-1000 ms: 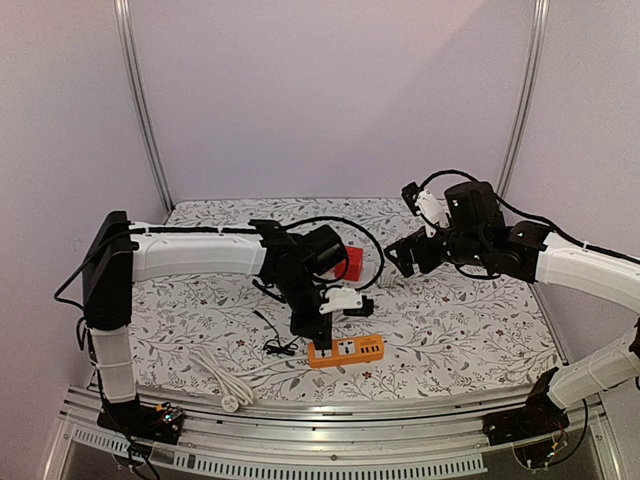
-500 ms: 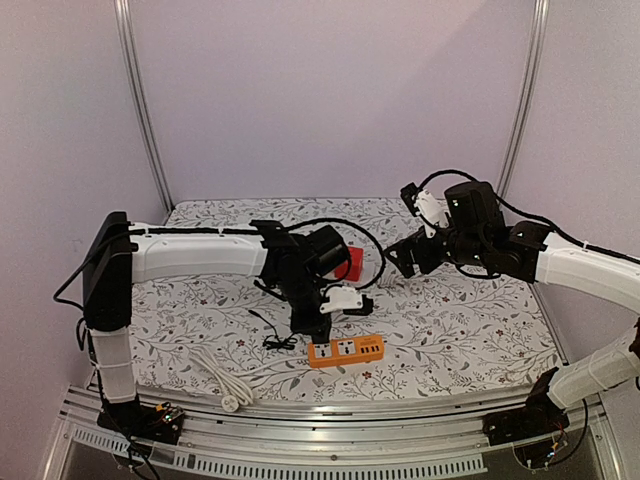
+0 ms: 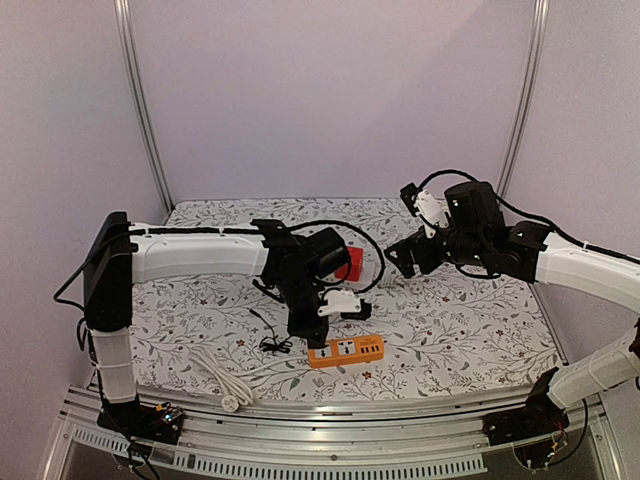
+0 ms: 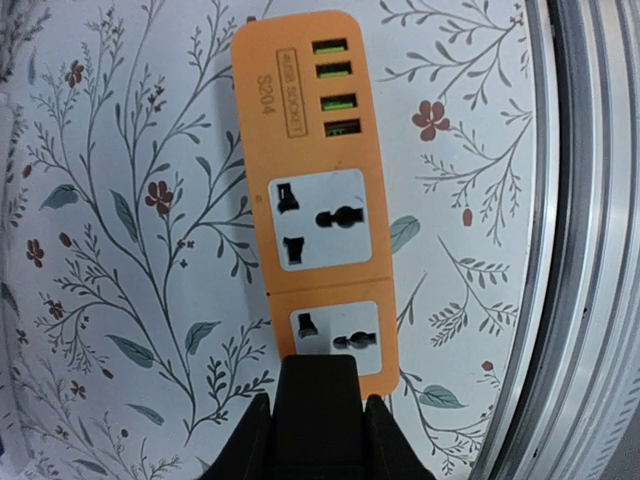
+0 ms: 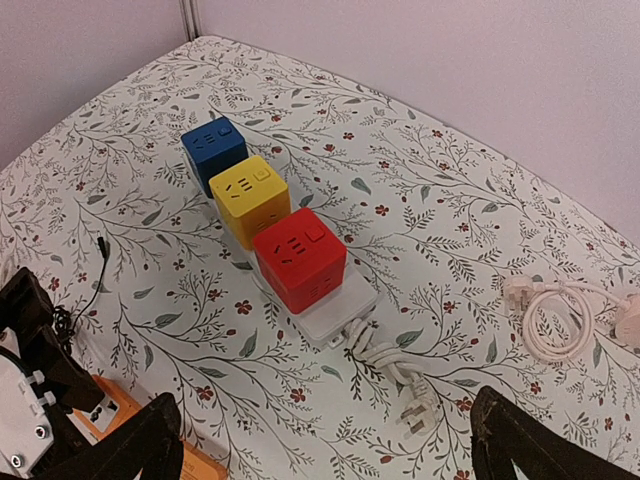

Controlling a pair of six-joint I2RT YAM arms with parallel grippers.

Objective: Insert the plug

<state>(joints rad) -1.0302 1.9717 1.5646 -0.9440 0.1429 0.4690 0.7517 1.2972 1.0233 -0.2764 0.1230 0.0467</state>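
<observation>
The left arm stretches from its base toward the table's middle and bends down at the wrist, so the left gripper [image 3: 314,332] points straight down. Its fingers [image 4: 243,450] are pinched tight on the black plug [image 4: 317,395], which sits over the end socket of the orange power strip [image 4: 315,200]; whether plug and strip touch cannot be told. The right arm is held raised above the table, the right gripper [image 5: 322,425] spread wide and holding nothing, with the coloured cube sockets [image 5: 250,205] lying out beyond its fingertips.
</observation>
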